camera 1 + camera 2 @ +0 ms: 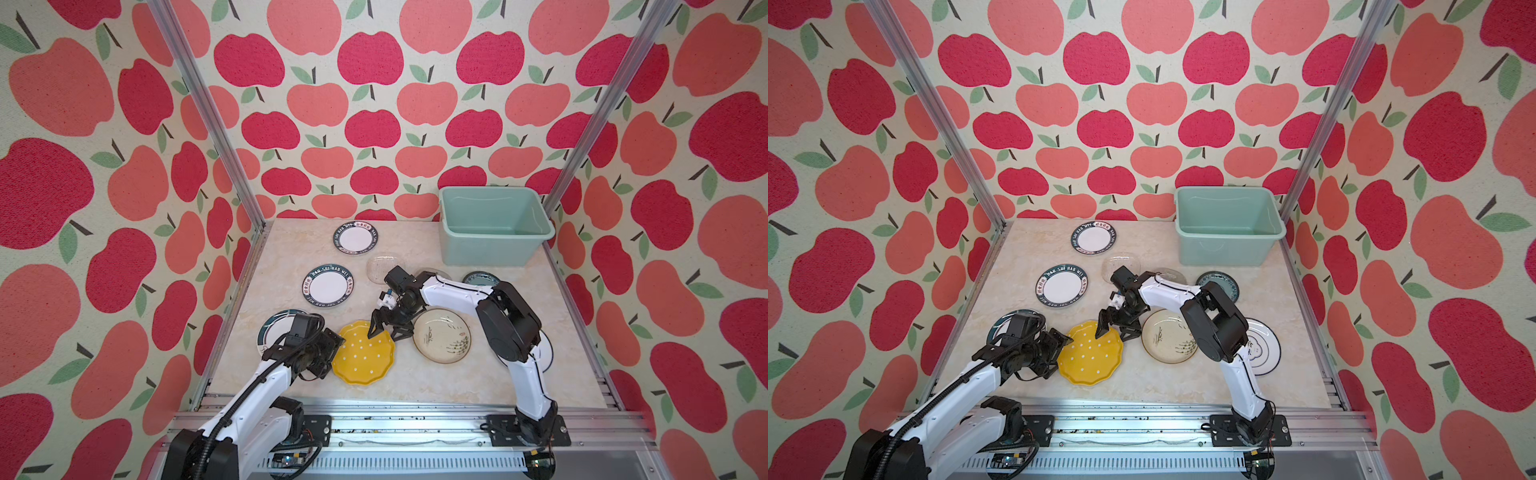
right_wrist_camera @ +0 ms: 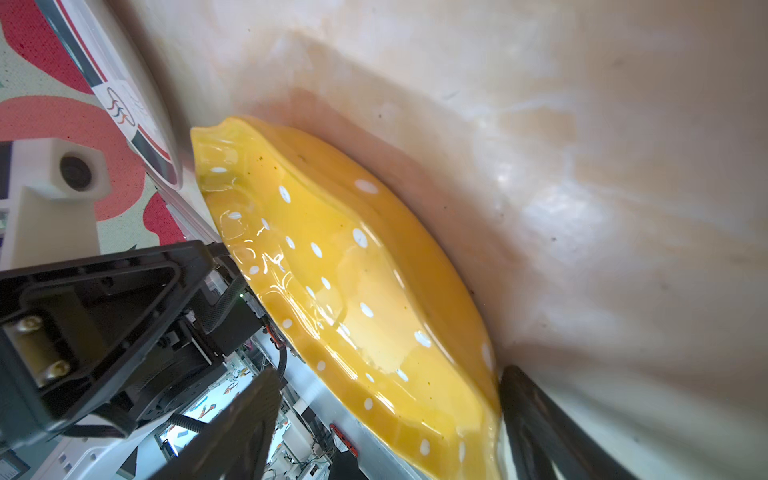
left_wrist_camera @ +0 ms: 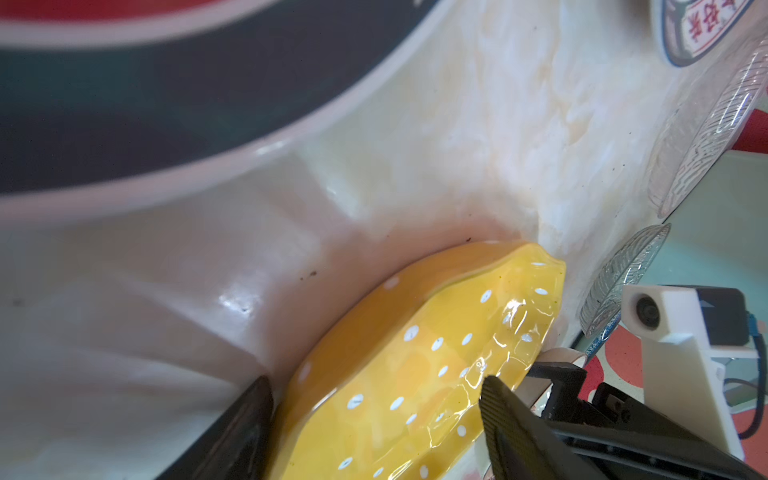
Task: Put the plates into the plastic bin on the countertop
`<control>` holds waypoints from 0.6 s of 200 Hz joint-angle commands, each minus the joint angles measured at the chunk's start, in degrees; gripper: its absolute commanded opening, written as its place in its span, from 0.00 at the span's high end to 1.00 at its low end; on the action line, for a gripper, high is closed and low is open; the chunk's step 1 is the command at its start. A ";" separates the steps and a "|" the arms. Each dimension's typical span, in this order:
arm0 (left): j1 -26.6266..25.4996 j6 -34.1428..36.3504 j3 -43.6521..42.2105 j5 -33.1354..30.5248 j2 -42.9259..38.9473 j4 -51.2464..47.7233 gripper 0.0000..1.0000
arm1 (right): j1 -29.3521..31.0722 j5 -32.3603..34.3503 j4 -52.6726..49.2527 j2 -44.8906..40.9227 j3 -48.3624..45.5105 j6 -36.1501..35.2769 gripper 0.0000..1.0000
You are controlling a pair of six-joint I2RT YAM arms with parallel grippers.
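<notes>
A yellow scalloped dotted plate (image 1: 363,353) (image 1: 1090,353) lies on the countertop (image 1: 415,382) near the front. My left gripper (image 1: 338,343) (image 3: 374,415) stands open at its left rim, one finger low beside the rim and one above the plate (image 3: 415,374). My right gripper (image 1: 386,332) (image 2: 382,419) is open at the far right rim, which sits between its fingers with a gap; the plate (image 2: 353,291) takes up part of that wrist view. The mint-green plastic bin (image 1: 494,245) (image 1: 1225,249) stands at the back right; I see nothing in it.
Two white plates with lettered rims (image 1: 356,237) (image 1: 328,286) lie at the back left. A dark-rimmed plate (image 1: 274,328) is partly under my left arm. A clear glass plate (image 1: 380,266), a teal plate (image 1: 482,277) and a cream ink-drawn plate (image 1: 442,338) surround my right arm.
</notes>
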 commanded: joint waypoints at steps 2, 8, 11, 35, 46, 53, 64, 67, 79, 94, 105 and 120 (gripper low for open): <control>0.31 -0.63 -1.19 3.30 -0.48 7.25 0.20 | 2.65 -9.44 1.92 1.09 2.69 -0.33 0.15; 0.43 -0.63 -1.34 3.39 -0.50 7.36 0.20 | 2.65 -9.71 1.88 1.51 2.85 -0.23 0.15; 0.47 -0.61 -1.42 3.48 -0.49 7.44 0.20 | 2.65 -9.88 1.87 1.70 2.92 -0.24 0.15; 0.70 -0.89 -1.98 3.65 -0.90 8.00 0.20 | 2.65 -11.44 3.09 2.46 3.07 0.42 0.15; 0.86 -1.05 -2.29 3.65 -1.07 8.24 0.20 | 2.72 -12.53 4.41 2.56 2.77 0.89 0.15; 0.93 -1.07 -2.48 3.70 -1.15 8.49 0.20 | 2.72 -13.25 5.46 2.56 2.51 1.31 0.15; 1.11 -1.25 -2.58 3.86 -1.18 8.88 0.20 | 2.68 -14.35 7.09 2.43 2.07 1.77 0.16; 1.18 -1.25 -2.58 3.90 -1.18 9.02 0.20 | 2.72 -14.60 7.59 2.34 1.95 1.94 0.16; 1.36 -1.25 -2.58 4.10 -1.10 9.42 0.20 | 2.72 -15.23 9.01 1.77 1.42 2.35 0.16; 1.52 -1.16 -2.95 4.47 -1.01 9.69 0.20 | 2.68 -15.91 10.54 0.87 0.68 2.71 0.17; 1.62 -1.07 -4.49 4.68 -0.92 9.86 0.20 | 2.70 -16.37 12.14 0.03 -0.12 3.30 0.17; 1.84 -1.00 -4.68 4.97 -0.98 10.04 0.20 | 2.66 -16.76 13.25 -0.42 -0.71 3.67 0.18</control>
